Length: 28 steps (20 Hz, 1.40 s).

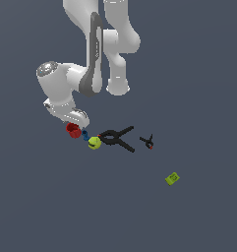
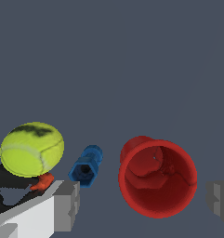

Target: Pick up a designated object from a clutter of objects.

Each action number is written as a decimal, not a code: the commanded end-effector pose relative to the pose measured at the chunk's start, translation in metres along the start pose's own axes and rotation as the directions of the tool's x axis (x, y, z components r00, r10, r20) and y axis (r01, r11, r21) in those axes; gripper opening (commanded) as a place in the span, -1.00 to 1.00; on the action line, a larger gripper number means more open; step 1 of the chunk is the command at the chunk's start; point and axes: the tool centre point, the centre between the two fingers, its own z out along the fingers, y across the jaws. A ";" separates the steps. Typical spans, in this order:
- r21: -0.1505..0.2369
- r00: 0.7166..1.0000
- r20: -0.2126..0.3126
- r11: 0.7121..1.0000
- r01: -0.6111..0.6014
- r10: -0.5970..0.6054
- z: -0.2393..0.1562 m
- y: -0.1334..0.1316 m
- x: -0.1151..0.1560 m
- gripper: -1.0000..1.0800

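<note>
The red cup point(image 1: 73, 130) stands at the exterior view's left end of the clutter, directly under my gripper point(image 1: 74, 126). The wrist view looks down into the red cup point(image 2: 157, 179), which sits between my two grey fingertips point(image 2: 67, 204) with a gap on each side. My gripper point(image 2: 143, 204) is open and holds nothing. A tiny blue piece point(image 2: 87, 166) lies just beside the cup, and the yellow-green ball point(image 2: 32, 148) rests beyond it. In the exterior view the blue piece point(image 1: 85, 134) and ball point(image 1: 94, 142) run in a line to the cup's right.
A large black clamp point(image 1: 117, 139) lies against the ball, its orange-tipped end point(image 2: 42, 181) showing in the wrist view. A small black clamp point(image 1: 148, 142) sits further to the exterior view's right. A green box point(image 1: 172, 178) lies apart, lower right.
</note>
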 end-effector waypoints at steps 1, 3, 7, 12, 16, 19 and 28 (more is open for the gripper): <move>-0.004 1.000 -0.002 1.000 -0.020 0.020 0.009 0.011 -0.005 0.92; -0.006 0.999 -0.003 0.999 -0.032 0.032 0.014 0.017 -0.008 0.92; -0.008 0.999 -0.004 0.999 -0.043 0.043 0.019 0.024 -0.011 0.92; -0.008 0.999 -0.003 0.999 -0.041 0.041 0.021 0.023 -0.011 0.92; -0.008 0.999 -0.003 0.999 -0.042 0.042 0.032 0.023 -0.011 0.92; -0.009 0.999 -0.003 0.999 -0.043 0.043 0.046 0.024 -0.012 0.92; -0.009 0.999 -0.003 0.999 -0.044 0.044 0.067 0.024 -0.012 0.92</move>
